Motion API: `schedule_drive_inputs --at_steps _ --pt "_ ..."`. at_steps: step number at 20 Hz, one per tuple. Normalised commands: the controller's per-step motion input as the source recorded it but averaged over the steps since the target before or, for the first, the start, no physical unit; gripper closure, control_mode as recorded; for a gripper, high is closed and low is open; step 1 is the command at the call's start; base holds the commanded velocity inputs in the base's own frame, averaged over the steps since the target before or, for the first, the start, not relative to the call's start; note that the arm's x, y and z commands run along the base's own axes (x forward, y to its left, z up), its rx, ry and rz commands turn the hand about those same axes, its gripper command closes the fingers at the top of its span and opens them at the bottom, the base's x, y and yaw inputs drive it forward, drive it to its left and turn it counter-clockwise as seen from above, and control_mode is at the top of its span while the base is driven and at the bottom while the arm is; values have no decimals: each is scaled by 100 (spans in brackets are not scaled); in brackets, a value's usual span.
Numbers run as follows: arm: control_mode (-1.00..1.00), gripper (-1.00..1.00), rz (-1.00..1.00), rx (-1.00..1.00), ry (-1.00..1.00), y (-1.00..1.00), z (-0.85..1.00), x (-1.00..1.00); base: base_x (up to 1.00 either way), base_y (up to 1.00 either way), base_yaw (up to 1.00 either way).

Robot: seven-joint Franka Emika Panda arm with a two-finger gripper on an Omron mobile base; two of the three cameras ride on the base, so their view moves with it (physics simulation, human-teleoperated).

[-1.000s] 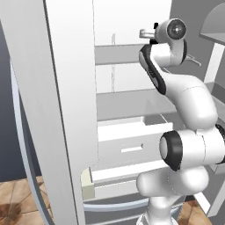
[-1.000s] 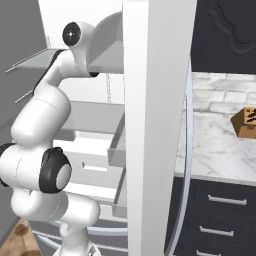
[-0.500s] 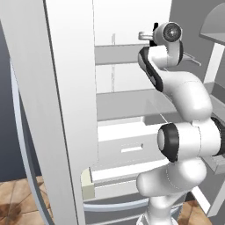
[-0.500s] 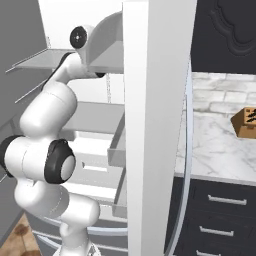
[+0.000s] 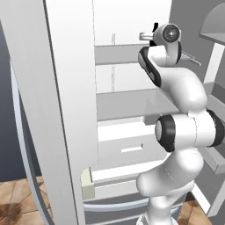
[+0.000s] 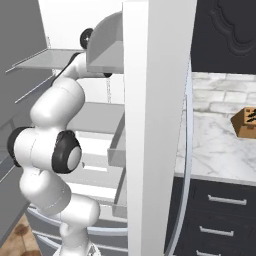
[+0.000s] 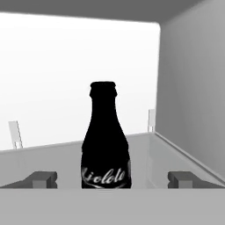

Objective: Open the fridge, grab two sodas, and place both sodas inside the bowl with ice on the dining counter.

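Note:
The fridge (image 5: 57,110) stands open, its white inside and grey shelves (image 5: 127,105) showing. My arm reaches in at the upper shelf, and my gripper (image 5: 144,35) points toward the back wall. In the hand view one near-black soda (image 7: 105,140) stands upright on that shelf, just ahead of my open gripper (image 7: 112,178). It is centred between the two fingertips (image 7: 41,178), which do not touch it. The right base view shows the hand (image 6: 88,36) partly behind a door bin. The bowl is out of view.
The open fridge doors (image 6: 155,125) flank my arm on both sides. To the right, a marble-look countertop (image 6: 220,145) over dark drawers (image 6: 225,200) carries a small brown box (image 6: 247,122). The fridge's side wall (image 7: 193,88) is close on the right in the hand view.
The arm has pushed slightly deeper into the fridge at the upper shelf, its elbow rising a little. The jaws have stayed open.

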Motion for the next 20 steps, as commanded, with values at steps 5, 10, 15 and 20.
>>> schedule_drive_inputs --at_steps 5,10,15,20 --pt "-100 -100 0 0 0 0 0 11 0 0 0" --pt "-100 -100 0 0 0 0 -1 12 0 0 0" --pt "-100 -100 0 0 0 0 -3 12 0 0 0" --pt "-100 -100 0 0 0 0 -4 14 0 0 0"
